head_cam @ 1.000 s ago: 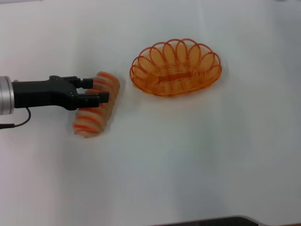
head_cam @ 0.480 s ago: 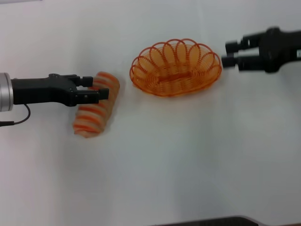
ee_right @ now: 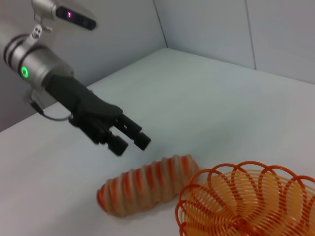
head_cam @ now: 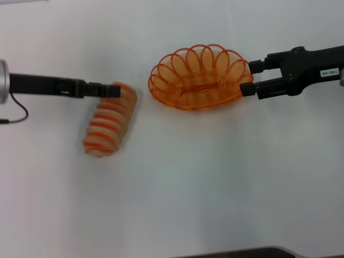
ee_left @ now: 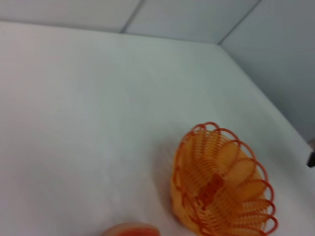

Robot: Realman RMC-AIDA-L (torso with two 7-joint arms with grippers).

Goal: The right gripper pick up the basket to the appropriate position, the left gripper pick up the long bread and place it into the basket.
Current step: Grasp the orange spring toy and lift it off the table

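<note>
The orange wire basket [head_cam: 200, 77] stands on the white table, right of centre at the back. My right gripper [head_cam: 248, 78] is open at the basket's right rim, one finger on each side of that end. The striped long bread [head_cam: 110, 119] lies tilted on the table left of the basket. My left gripper [head_cam: 113, 90] shows edge-on over the bread's far end. In the right wrist view the left gripper [ee_right: 129, 142] hangs open and empty just above the bread [ee_right: 147, 189], beside the basket [ee_right: 251, 204]. The left wrist view shows the basket [ee_left: 221, 187] and the bread's tip [ee_left: 130, 230].
The white table [head_cam: 204, 183] stretches bare in front of both objects. A dark edge [head_cam: 252, 252] shows at the near side. Pale walls [ee_right: 206, 29] rise behind the table in the wrist views.
My right gripper came in from the right and reached the basket's right rim. My left gripper turned edge-on and drew back slightly over the bread's far end. Bread and basket have not moved.
</note>
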